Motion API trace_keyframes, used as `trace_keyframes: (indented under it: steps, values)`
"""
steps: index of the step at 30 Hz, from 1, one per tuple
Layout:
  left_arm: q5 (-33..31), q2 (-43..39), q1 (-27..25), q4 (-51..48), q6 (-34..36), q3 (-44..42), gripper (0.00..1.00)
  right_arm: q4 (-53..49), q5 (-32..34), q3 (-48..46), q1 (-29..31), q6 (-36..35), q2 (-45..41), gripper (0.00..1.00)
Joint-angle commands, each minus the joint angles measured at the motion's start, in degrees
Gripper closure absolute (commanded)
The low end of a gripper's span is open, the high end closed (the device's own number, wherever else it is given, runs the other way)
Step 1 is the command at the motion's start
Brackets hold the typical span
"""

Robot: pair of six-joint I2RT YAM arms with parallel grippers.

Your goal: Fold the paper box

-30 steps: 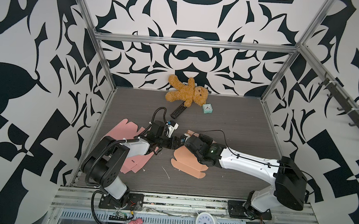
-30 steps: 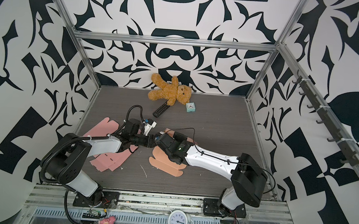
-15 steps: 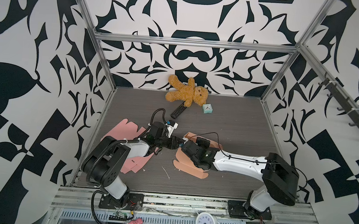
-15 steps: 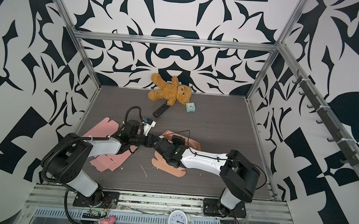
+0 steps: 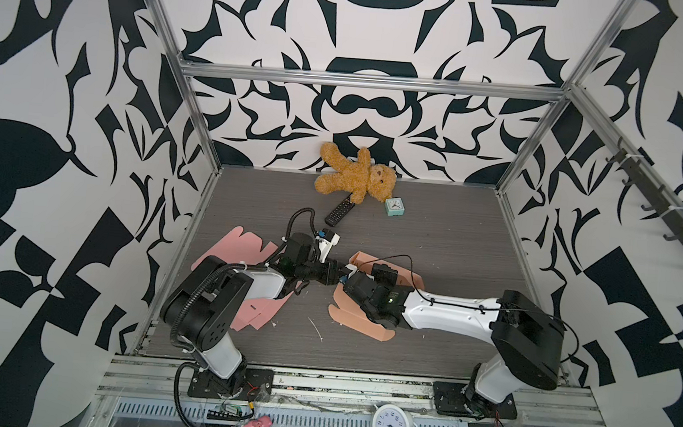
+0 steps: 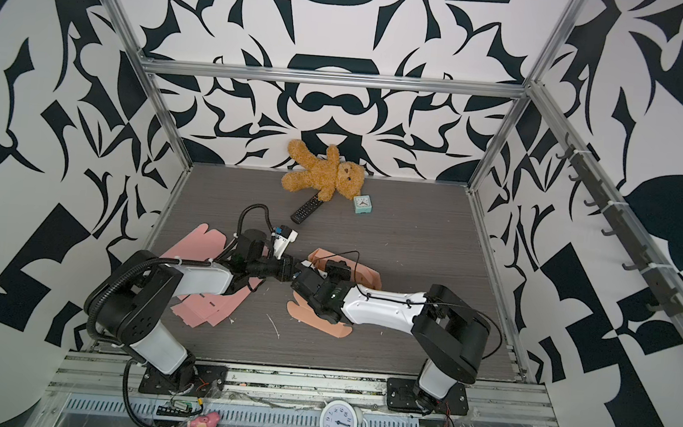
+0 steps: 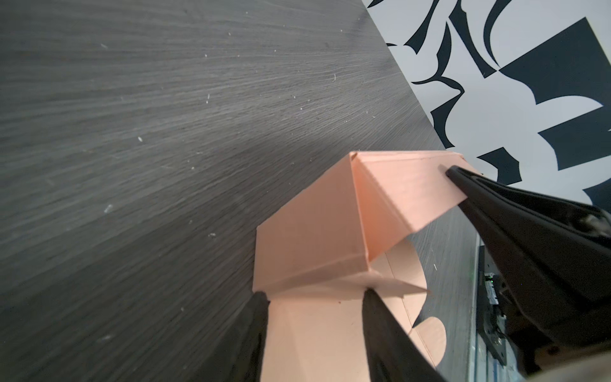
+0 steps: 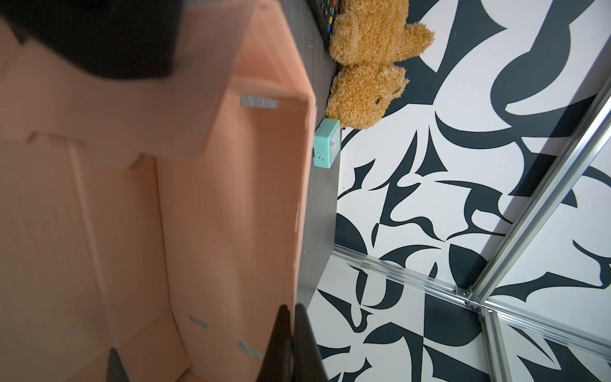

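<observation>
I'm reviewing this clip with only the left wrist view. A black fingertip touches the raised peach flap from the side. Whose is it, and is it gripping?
Observer: It belongs to the right gripper. Its own wrist view shows it shut on the rim of a raised wall of the paper box.
Operator: Any other box material around?
Observer: Yes, in both top views a flat pink cutout lies partly under the left arm.
Operator: Anything else on the table?
Observer: A teddy bear, a remote and a small teal clock lie by the back wall, apart from the box.
</observation>
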Motion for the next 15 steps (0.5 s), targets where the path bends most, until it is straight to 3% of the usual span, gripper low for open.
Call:
trace_keyframes:
  steps: [1, 15]
  values:
    - [0.9, 1.3, -0.1, 5.6, 1.6, -1.2, 0.46, 0.5, -0.1, -0.9, 1.2, -0.8, -0.6, 1.00]
    - [1.0, 7.4, -0.1, 17.5, 0.5, -3.4, 0.44, 2.0, 2.0, -1.7, 2.5, -2.0, 0.8, 1.00]
